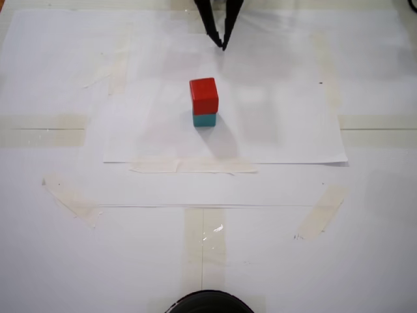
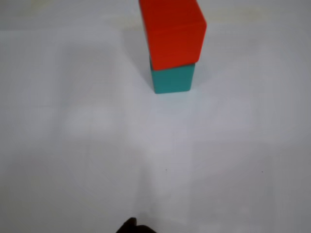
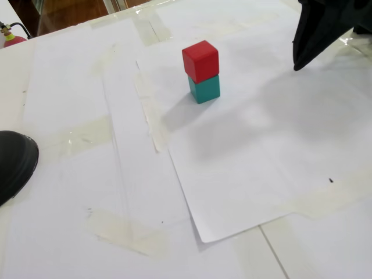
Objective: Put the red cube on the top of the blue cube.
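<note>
The red cube (image 1: 204, 95) sits on top of the blue cube (image 1: 204, 120), slightly turned against it, near the middle of the white paper. Both fixed views show the stack standing free, with nothing touching it. My gripper (image 1: 223, 44) hangs at the top edge of a fixed view, well behind the stack, its two dark fingers meeting at the tips and holding nothing. In another fixed view the gripper (image 3: 296, 65) is at the upper right, apart from the red cube (image 3: 200, 60) and the blue cube (image 3: 204, 89). The wrist view shows the red cube (image 2: 174, 34) on the blue cube (image 2: 172, 80) ahead.
A loose white sheet (image 1: 287, 130) is taped onto larger white paper covering the table, with tape strips (image 1: 319, 212) around it. A black rounded object (image 1: 208, 303) sits at the near edge of the table. A small red item (image 3: 11, 39) lies at the far left corner.
</note>
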